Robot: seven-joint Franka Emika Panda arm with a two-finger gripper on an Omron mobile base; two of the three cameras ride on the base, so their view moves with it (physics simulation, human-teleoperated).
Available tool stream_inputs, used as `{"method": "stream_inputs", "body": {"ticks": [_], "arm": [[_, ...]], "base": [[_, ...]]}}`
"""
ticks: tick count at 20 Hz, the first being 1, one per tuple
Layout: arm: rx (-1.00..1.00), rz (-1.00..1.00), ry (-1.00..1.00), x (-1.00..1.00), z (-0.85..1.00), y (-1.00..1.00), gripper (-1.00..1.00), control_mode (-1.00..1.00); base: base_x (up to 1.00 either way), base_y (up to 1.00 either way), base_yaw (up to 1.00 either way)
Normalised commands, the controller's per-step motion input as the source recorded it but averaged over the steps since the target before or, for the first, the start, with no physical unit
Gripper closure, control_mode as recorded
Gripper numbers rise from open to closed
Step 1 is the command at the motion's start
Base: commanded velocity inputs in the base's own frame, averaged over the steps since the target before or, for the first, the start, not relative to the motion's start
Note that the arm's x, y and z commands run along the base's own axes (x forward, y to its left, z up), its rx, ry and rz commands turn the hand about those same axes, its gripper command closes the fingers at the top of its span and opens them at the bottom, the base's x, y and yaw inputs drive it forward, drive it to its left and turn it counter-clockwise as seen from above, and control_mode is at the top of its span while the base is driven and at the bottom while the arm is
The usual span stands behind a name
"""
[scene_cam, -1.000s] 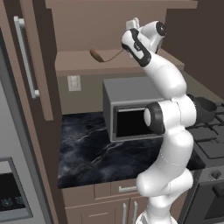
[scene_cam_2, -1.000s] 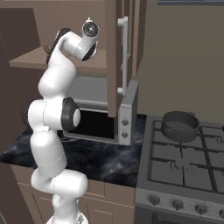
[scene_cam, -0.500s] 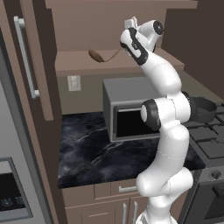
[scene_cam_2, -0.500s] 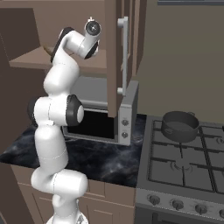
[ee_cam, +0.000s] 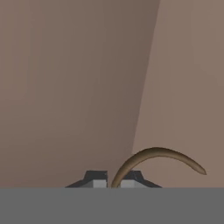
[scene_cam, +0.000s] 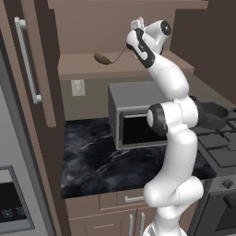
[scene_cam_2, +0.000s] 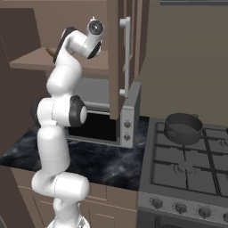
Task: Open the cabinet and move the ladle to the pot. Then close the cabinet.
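One step looks done: brown two-door wall cabinet (scene_cam: 32,69) open; gripper (ee_cam: 113,178) apparently pinching small brown curved-handled ladle (scene_cam: 104,58); dark round pot (scene_cam_2: 182,128) waits.

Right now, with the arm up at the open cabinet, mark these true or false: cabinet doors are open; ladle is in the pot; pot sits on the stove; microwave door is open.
1. The cabinet doors are open. True.
2. The ladle lies in the pot. False: it lies on the cabinet shelf, handle toward the gripper.
3. The pot sits on the stove. True.
4. The microwave door hangs open. False: it is closed.
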Motion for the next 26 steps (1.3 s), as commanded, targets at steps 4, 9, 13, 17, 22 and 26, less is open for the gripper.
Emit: {"method": "stream_inputs", "body": {"ticks": [4,9,13,17,22,26], "arm": [[0.00,0.00,0.00,0.04,-0.01,0.00,1.00,-1.00],[0.00,0.00,0.00,0.00,0.00,0.00,1.00,-1.00],[0.00,0.00,-0.02,-0.33,0.03,0.00,1.00,-1.00],[0.00,0.00,-0.03,-0.94,0.01,0.00,1.00,-1.00],[0.00,0.00,-0.06,-0.93,0.00,0.00,1.00,-1.00],[0.00,0.00,-0.10,-0.90,0.00,0.00,1.00,-1.00]], "base": [[0.00,0.00,0.00],[0.00,0.00,0.00],[0.00,0.00,0.00],[0.00,0.00,0.00],[0.00,0.00,0.00],[0.00,0.00,0.00]]}}
